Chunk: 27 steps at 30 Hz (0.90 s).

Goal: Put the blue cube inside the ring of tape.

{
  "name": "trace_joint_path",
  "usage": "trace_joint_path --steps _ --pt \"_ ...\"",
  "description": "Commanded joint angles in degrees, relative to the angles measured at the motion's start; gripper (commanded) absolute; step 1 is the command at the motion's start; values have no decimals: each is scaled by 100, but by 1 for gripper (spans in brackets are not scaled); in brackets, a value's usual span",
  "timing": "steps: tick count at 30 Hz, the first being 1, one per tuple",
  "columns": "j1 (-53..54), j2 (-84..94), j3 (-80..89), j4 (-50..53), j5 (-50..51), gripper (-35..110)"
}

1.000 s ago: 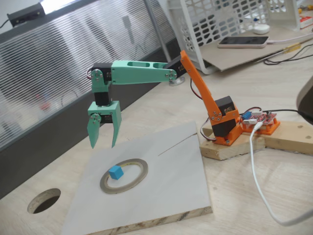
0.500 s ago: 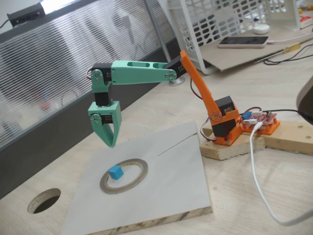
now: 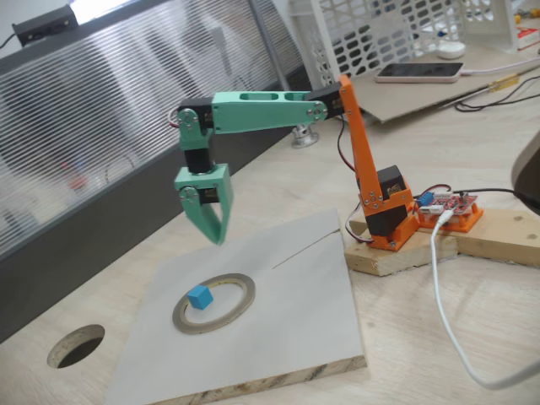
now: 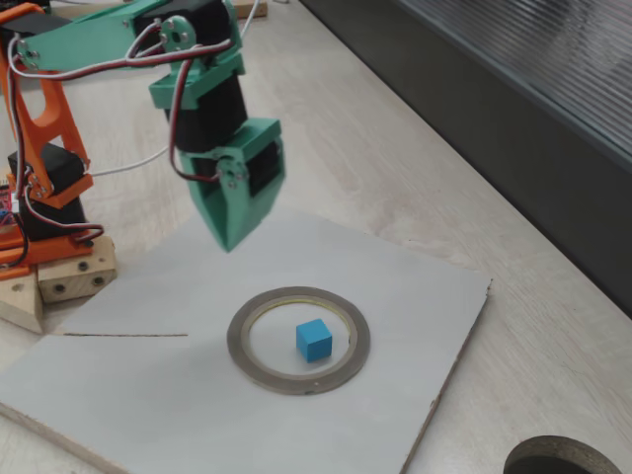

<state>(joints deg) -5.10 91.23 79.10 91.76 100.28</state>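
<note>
Both fixed views show my gripper (image 3: 218,239) (image 4: 228,243) with its green jaws pressed together to a single downward point. It holds nothing, touches nothing, and hangs clear above the pale board (image 3: 295,304) (image 4: 128,296).

The blue cube (image 3: 199,296) (image 4: 314,340) is a small solid block with plain, matte faces. It lies flat on the board inside the ring of tape (image 3: 240,305) (image 4: 259,371), apart from the inner rim on all sides. With equal edges it has no long axis; its faces sit turned at a slight angle to the board's edges.

The ring is thin and flat, a grey-brown band with a pale yellowish inner rim. The board has a layered, chipped edge and a thin dark slit (image 3: 301,250) (image 4: 123,335). A dark round hole (image 3: 76,346) (image 4: 558,462) is cut in the wooden table.
</note>
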Motion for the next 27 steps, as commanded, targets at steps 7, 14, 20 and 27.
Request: trace_joint_path --steps 7,14,20,27 --pt "-35 1529 2109 79 44 0" --pt "220 2452 3375 79 35 0" --pt "448 3261 4368 79 26 0" --pt "448 3797 4931 88 26 0"
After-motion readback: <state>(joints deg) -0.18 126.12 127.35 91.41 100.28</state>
